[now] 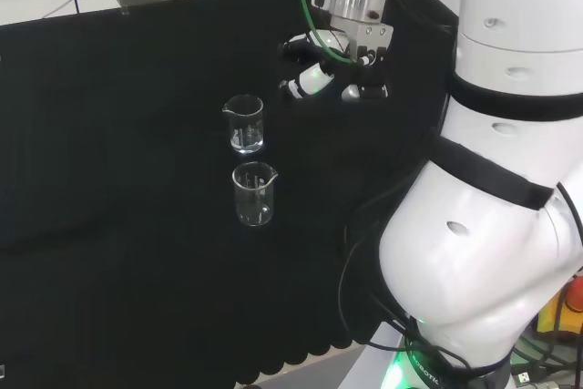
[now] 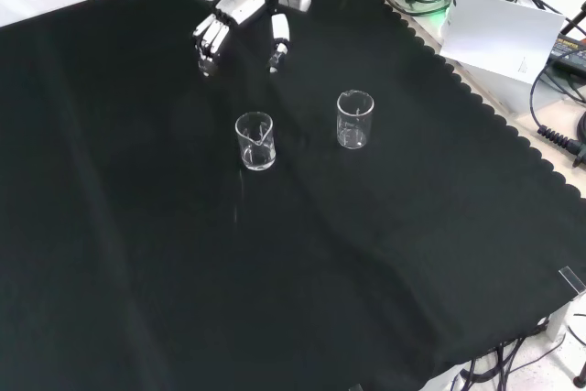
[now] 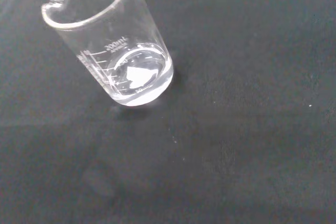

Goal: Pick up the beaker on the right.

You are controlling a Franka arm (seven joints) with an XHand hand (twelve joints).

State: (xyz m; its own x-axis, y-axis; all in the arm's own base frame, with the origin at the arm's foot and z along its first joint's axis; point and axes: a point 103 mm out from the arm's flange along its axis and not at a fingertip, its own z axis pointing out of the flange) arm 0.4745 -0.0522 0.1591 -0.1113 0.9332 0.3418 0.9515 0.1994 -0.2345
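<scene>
While two clear beakers [image 2: 255, 141] [image 2: 354, 120] stand apart, the hand [image 2: 229, 25] hangs above the cloth [image 2: 137, 254] (fingers spread, holding nothing).

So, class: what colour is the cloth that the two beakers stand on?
Black. The cloth shows best in the front view.

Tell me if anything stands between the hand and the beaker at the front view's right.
Nothing visible does. Bare cloth lies between the open hand and that beaker. The other beaker stands to its left in the front view, off the direct line.
</scene>
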